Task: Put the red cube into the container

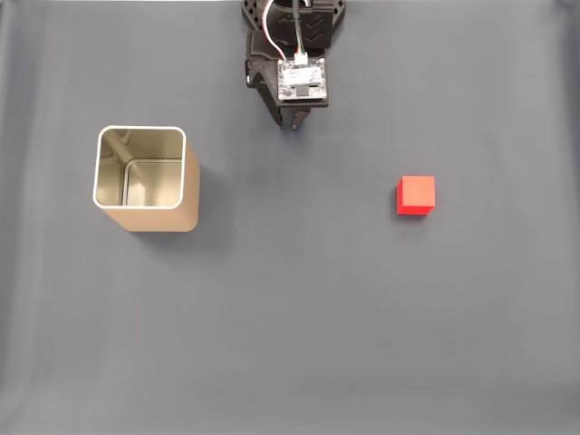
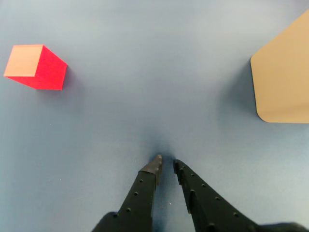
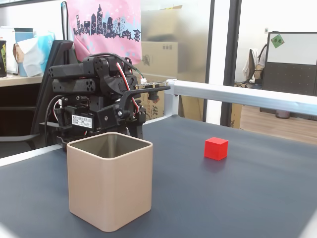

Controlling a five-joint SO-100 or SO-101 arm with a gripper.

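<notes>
Hand point(image 2: 165, 164) is pretty much clenched and holding nothing; in the wrist view the red cube point(image 2: 36, 67) sits at about 10 o'clock, container point(image 2: 285, 77) off toward 2.

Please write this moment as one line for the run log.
tool: shut, empty, near table | red cube: on table, apart from tool | container: upright, empty | step: not yet grasped

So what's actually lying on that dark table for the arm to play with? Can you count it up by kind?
Small bright red solid cube: 1
Tall beige-gold square tin container, shiny silver inside: 1
Total: 2 things on the dark grey table, the cube and tin well apart, with the arm's black two-finger gripper touching neither.
</notes>
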